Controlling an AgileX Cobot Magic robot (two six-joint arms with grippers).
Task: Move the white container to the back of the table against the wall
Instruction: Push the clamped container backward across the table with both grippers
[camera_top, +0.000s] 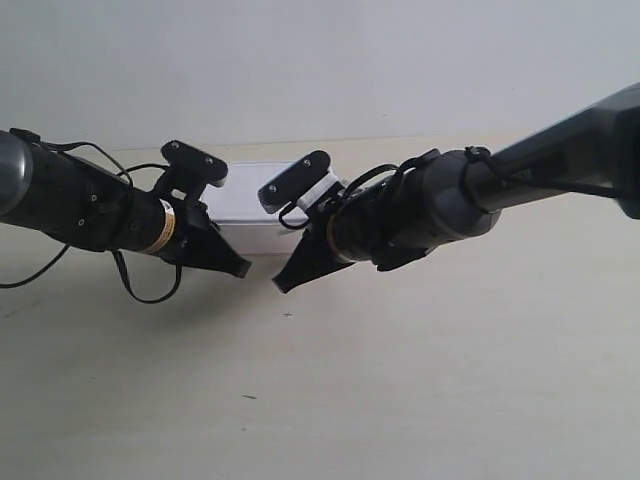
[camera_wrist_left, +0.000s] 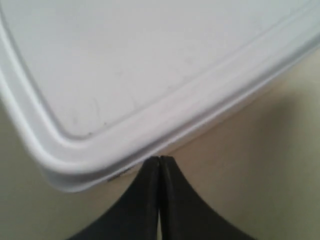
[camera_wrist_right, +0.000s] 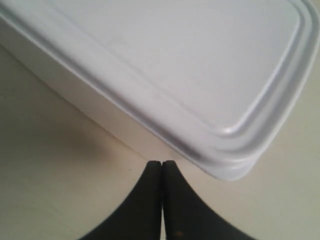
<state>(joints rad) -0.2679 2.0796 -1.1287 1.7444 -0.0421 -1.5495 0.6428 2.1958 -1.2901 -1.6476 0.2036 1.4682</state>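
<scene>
The container (camera_top: 246, 200) sits lid on, flat on the table (camera_top: 420, 380), well toward the back and roughly mid-width, and you can see a narrow strip of bare tabletop between its far side and the wall (camera_top: 320, 60). The table is pale cream with a few tiny dark specks (camera_top: 287, 315); the wall is plain light grey. The near half of the table lies open, and so do both flanks beyond the arms. In the exterior view the arm at the exterior view's left (camera_top: 80, 205) and the arm at the exterior view's right (camera_top: 450, 205) both reach in toward the box's near side, their black tips low over the table and just apart from each other. Your left gripper (camera_wrist_left: 160, 159) has its fingers (camera_wrist_left: 142, 200) pressed fully together with nothing between them; the tip is just short of the container's near side, near a rounded corner. Your right gripper (camera_wrist_right: 162, 162) is likewise closed on nothing, its tip at the foot of the container (camera_wrist_right: 175, 55) side wall, close to another rounded corner. Whether that tip is touching the wall or only just beside it, you cannot tell from this angle.
</scene>
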